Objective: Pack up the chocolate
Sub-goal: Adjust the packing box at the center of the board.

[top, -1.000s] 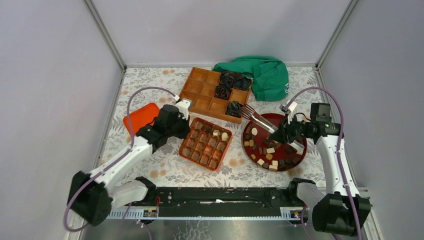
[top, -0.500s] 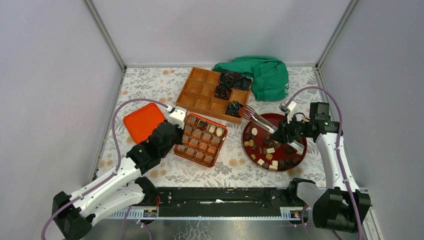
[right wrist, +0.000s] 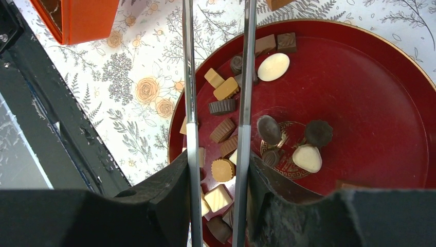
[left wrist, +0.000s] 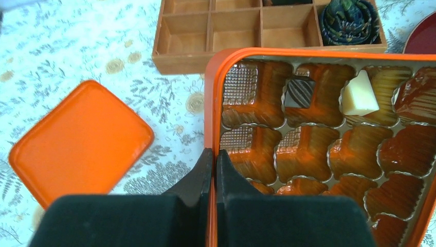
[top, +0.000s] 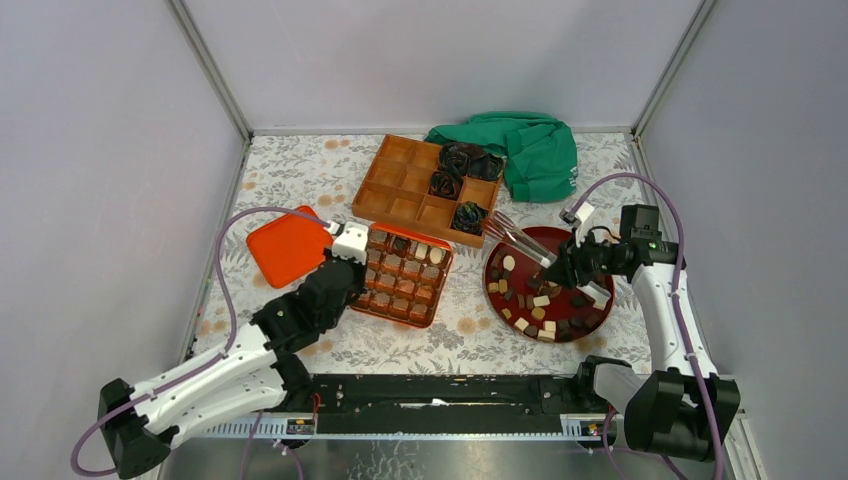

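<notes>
My left jaws are clenched on the near left wall of the orange tray [left wrist: 212,103], one finger outside the rim and one inside. The tray is held up off the worktop [left wrist: 77,46] with its lid [left wrist: 77,139] lying flat just to its left, apart from it. Through the left wrist camera I see a dark ridged chocolate [left wrist: 300,92] and a cream-white one [left wrist: 360,98] in neighbouring cups of the far row. The cups nearest my fingers show only bare liner.

Beyond the tray stands the wooden box [left wrist: 185,56], with a black rosette [left wrist: 349,15] in its near right compartment. The green cloth [top: 535,155] lies bunched at the far edge, right of the box.

My right jaws are grasping the tongs [right wrist: 188,77], pressing on the outside of both metal arms. The arms stand apart and run out over the red plate [right wrist: 411,103]. Their tips are cut off in the wrist view. From above they reach past the plate's far left rim, close to the box.

Most of the chocolate lies loose on the plate [top: 545,300]: dark, tan and cream pieces, clustered mainly toward its left and near side.
</notes>
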You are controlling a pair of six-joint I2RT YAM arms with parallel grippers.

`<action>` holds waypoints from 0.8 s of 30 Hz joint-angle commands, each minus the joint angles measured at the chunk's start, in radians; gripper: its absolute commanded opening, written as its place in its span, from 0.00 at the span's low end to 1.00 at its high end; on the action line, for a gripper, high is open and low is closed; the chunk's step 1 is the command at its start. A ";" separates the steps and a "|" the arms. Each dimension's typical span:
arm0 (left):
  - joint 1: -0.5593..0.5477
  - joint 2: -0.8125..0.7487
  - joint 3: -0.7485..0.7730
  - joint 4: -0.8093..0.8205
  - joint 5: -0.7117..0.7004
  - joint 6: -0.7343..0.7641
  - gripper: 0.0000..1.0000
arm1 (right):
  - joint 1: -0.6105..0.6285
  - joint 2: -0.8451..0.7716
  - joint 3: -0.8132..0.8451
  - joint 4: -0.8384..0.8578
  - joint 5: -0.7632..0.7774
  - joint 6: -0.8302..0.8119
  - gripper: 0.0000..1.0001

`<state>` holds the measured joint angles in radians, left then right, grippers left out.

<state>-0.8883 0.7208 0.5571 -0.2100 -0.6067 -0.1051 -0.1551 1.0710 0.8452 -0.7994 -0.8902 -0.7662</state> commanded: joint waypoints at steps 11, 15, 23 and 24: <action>0.043 0.298 0.124 -0.207 0.193 -0.600 0.00 | -0.021 -0.023 0.005 0.006 -0.019 -0.024 0.44; 0.098 0.387 0.128 -0.196 0.308 -0.636 0.00 | -0.021 -0.026 0.008 0.003 -0.017 -0.029 0.44; 0.160 0.544 0.140 -0.154 0.393 -0.611 0.02 | -0.021 -0.009 0.071 -0.081 0.117 -0.132 0.44; 0.171 0.558 0.146 -0.158 0.396 -0.608 0.08 | -0.021 -0.006 0.081 -0.103 0.151 -0.159 0.44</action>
<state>-0.7456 1.2354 0.6621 -0.4316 -0.2649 -0.7017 -0.1715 1.0695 0.8547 -0.8322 -0.8253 -0.8253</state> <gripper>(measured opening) 0.028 0.444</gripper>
